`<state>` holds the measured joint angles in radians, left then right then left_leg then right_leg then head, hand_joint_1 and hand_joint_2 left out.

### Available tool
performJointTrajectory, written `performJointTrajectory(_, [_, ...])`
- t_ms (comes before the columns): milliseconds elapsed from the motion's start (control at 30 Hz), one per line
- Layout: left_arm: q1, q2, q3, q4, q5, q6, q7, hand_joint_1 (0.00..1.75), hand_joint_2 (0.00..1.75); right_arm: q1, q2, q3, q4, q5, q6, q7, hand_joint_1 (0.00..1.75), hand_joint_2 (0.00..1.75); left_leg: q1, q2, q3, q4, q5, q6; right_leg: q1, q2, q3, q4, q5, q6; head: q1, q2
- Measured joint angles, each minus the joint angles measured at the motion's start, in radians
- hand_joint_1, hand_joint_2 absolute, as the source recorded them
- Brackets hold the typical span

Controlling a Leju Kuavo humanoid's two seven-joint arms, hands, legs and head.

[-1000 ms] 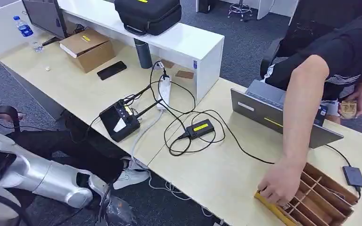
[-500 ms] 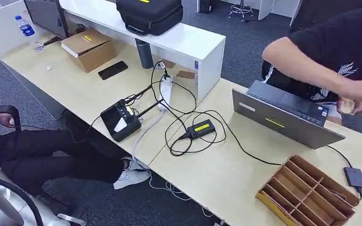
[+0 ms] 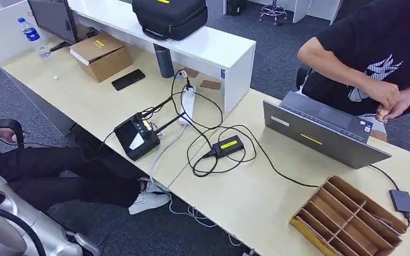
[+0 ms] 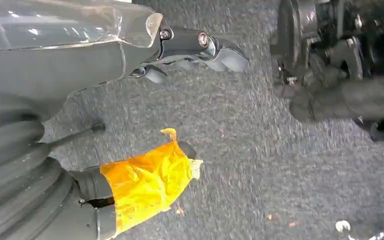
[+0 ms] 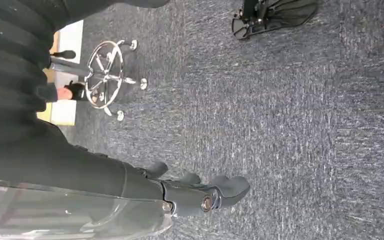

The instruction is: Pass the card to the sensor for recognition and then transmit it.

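The person's arm has pulled back from the wooden divider tray [image 3: 349, 220]; both of the person's hands [image 3: 389, 101] now meet above the laptop [image 3: 320, 133], holding something small, possibly cards, too small to tell. The silver left arm has dropped to the frame's lower left corner. Left hand [image 4: 145, 165] hangs over grey carpet, thumb taped yellow, fingers apart, holding nothing. Right hand [image 5: 190, 192] likewise hangs empty, fingers loosely extended. Black sensor box [image 3: 136, 136] sits at the desk's near edge.
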<state>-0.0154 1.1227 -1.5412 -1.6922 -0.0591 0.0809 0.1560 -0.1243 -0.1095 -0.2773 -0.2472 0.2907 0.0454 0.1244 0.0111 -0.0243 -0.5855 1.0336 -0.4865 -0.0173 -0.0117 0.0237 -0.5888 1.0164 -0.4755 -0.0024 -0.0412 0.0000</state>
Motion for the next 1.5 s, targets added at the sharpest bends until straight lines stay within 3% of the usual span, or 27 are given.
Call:
performJointTrajectory(367, [-0.028,0.016,-0.004,0.009,-0.021,-0.013,-0.021,0.0,1.75,-0.002,0.002,0.006,0.001,0.003,0.003,0.0,0.0,1.75,0.0,0.0,0.0,0.0,0.0,0.0,0.0,0.0,0.0,0.0,0.0,0.0,0.0,0.0])
performJointTrajectory(533, [-0.037,0.02,-0.006,0.014,-0.024,-0.049,-0.044,0.02,1.75,-0.007,0.004,0.011,0.001,0.018,0.003,0.007,0.0,1.75,0.0,0.0,0.0,0.0,0.0,0.0,0.0,0.0,0.0,0.0,0.0,0.0,0.0,0.0])
performJointTrajectory(567, [-0.04,0.021,-0.006,0.015,-0.024,-0.051,-0.048,0.17,1.75,-0.008,0.004,0.011,0.001,0.019,0.003,0.01,0.0,1.75,0.0,0.0,0.0,0.0,0.0,0.0,0.0,0.0,0.0,0.0,0.0,0.0,0.0,0.0])
performJointTrajectory(600, [-0.042,0.021,-0.006,0.017,-0.024,-0.058,-0.053,1.47,1.75,-0.01,0.005,0.011,0.001,0.019,0.003,0.011,0.0,1.75,0.0,0.0,0.0,0.0,0.0,0.0,0.0,0.0,0.0,0.0,0.0,0.0,0.0,0.0])
performJointTrajectory(700, [-0.046,0.023,-0.006,0.021,-0.02,-0.072,-0.063,1.54,1.75,-0.012,0.006,0.011,0.001,0.023,0.005,0.016,0.0,1.75,0.0,0.0,0.001,0.0,0.0,0.0,0.0,0.0,0.0,0.0,0.0,0.0,0.0,0.0])
performJointTrajectory(767, [-0.047,0.025,-0.006,0.023,-0.02,-0.077,-0.067,1.64,1.75,-0.014,0.007,0.011,0.001,0.027,0.013,0.014,0.37,1.75,0.0,0.0,0.001,0.0,0.0,0.0,0.0,0.0,0.0,0.0,0.0,0.0,0.0,0.0])
performJointTrajectory(800, [-0.047,0.025,-0.006,0.023,-0.02,-0.08,-0.068,1.62,1.75,-0.015,0.008,0.012,0.001,0.032,0.016,0.013,0.72,1.75,0.0,0.0,0.001,0.0,0.0,0.0,0.0,0.0,0.0,0.0,0.0,0.0,0.0,0.0])
performJointTrajectory(833, [-0.048,0.026,-0.006,0.024,-0.021,-0.081,-0.071,1.61,1.75,-0.015,0.008,0.012,0.001,0.033,0.018,0.012,1.26,1.75,0.0,0.0,0.001,0.0,0.0,0.0,0.0,0.0,0.0,0.0,0.0,0.0,0.0,0.0])
performJointTrajectory(967, [-0.054,0.029,-0.006,0.027,-0.028,-0.089,-0.077,1.59,1.75,-0.016,0.008,0.012,0.001,0.035,0.025,0.01,1.33,1.75,0.0,0.0,0.0,0.0,0.0,0.0,0.0,0.0,0.0,0.0,0.0,0.0,0.0,0.0])
performJointTrajectory(1033, [-0.057,0.029,-0.006,0.029,-0.031,-0.093,-0.079,1.62,1.75,-0.016,0.008,0.014,0.001,0.037,0.029,0.008,1.29,1.75,0.0,0.0,0.0,0.0,0.0,0.0,0.0,0.0,0.0,0.0,0.0,0.0,0.0,0.0])
performJointTrajectory(1100, [-0.059,0.03,-0.006,0.029,-0.037,-0.101,-0.086,1.59,1.75,-0.017,0.008,0.016,0.001,0.037,0.035,0.007,0.96,1.75,0.0,0.0,0.001,0.0,0.0,0.0,0.0,0.0,0.0,0.0,0.0,0.0,0.0,0.0])
performJointTrajectory(1167, [-0.06,0.033,-0.006,0.03,-0.039,-0.105,-0.089,1.47,1.75,-0.017,0.008,0.018,0.001,0.037,0.038,0.006,0.0,1.75,0.0,0.0,0.001,0.0,0.0,0.0,0.0,0.0,0.0,0.0,0.0,0.0,0.0,0.0])
performJointTrajectory(1200, [-0.06,0.034,-0.006,0.031,-0.039,-0.107,-0.09,1.47,1.75,-0.018,0.008,0.018,0.001,0.038,0.039,0.003,0.0,1.75,0.0,0.0,0.001,0.0,0.0,0.0,0.0,0.0,0.0,0.0,0.0,0.0,0.0,0.0])
performJointTrajectory(1233, [-0.06,0.036,-0.006,0.031,-0.04,-0.109,-0.092,0.99,1.75,-0.018,0.008,0.019,0.001,0.042,0.045,-0.002,0.0,1.75,0.0,0.0,0.001,0.0,0.0,0.0,0.0,0.0,0.0,0.0,0.0,0.0,0.0,0.0])
performJointTrajectory(1267, [-0.06,0.037,-0.006,0.031,-0.04,-0.109,-0.093,0.16,1.75,-0.018,0.008,0.019,0.001,0.047,0.051,-0.008,0.0,1.75,0.0,0.0,0.001,0.0,0.0,0.0,0.0,0.0,0.0,0.0,0.0,0.0,0.0,0.0])
performJointTrajectory(1300, [-0.06,0.037,-0.006,0.031,-0.04,-0.111,-0.093,0.0,1.75,-0.019,0.008,0.019,0.001,0.052,0.055,-0.011,0.0,1.75,0.0,0.0,0.001,0.0,0.0,0.0,0.0,0.0,0.0,0.0,0.0,0.0,0.0,0.0])
performJointTrajectory(1500, [-0.053,-0.019,0.087,0.091,-0.017,-0.133,-0.109,0.0,1.75,-0.011,0.016,0.04,0.0,0.04,0.08,-0.038,0.0,1.75,0.0,0.0,0.002,0.0,0.0,0.0,0.0,0.0,0.001,0.0,0.0,0.0,0.0,0.0])
